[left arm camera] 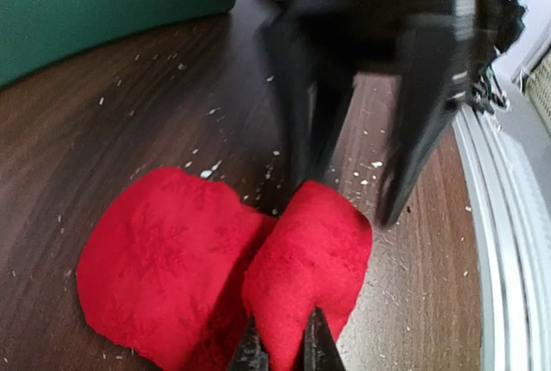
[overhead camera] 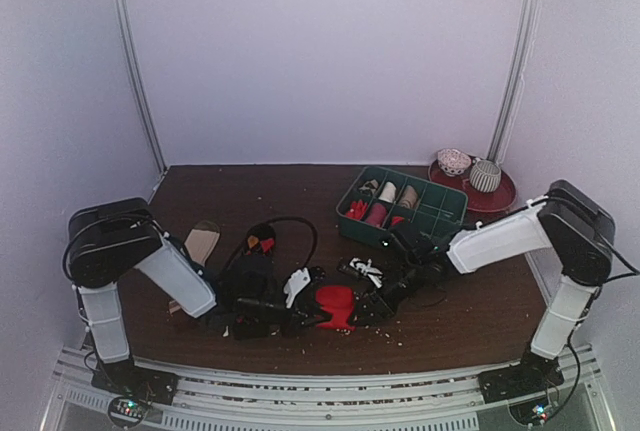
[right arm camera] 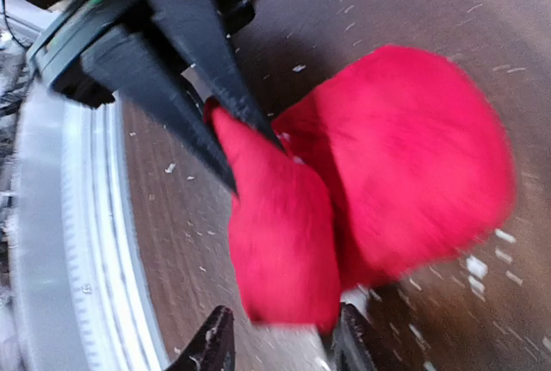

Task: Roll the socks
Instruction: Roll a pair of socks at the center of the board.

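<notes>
Left wrist view. Black two-finger left gripper [left arm camera: 282, 349]: tips drawn together, pinching a raised fold of the bright red soft fabric sock [left arm camera: 164, 259]. Sock lies low on the dark brown wooden table [left arm camera: 129, 113], doubled into two lobes. Black right gripper [left arm camera: 344, 203] opposite, fingers apart, tips down at the fold's far end. Green plastic compartment tray [left arm camera: 103, 9] behind, well apart. White crumbs [left arm camera: 207, 171] scattered over the wood.

Right wrist view. Right fingers spread either side of the same fold, not closed on it. The left pincer's tapered tips clamp the fold's other end. Grey metal rail [right arm camera: 52, 242] runs just beside the work.

Top view. Red sock sits near the table's front edge, between both arms. Black argyle-patterned sock [overhead camera: 260, 243] lies near, to the left, its outline lost against the dark arm hardware. Also: beige sole-shaped flat piece [overhead camera: 202, 241], black cable loop [overhead camera: 313, 239], red plate [overhead camera: 500, 199] bearing two patterned bowls [overhead camera: 485, 175] at back right.

Handling, judged: light, limp, apt to sag and unroll unless pinched; grippy weave, not fragile. Best taken at the fold's edge, through both layers. Crowded fingertips and the close rail are the likely obstructions.
</notes>
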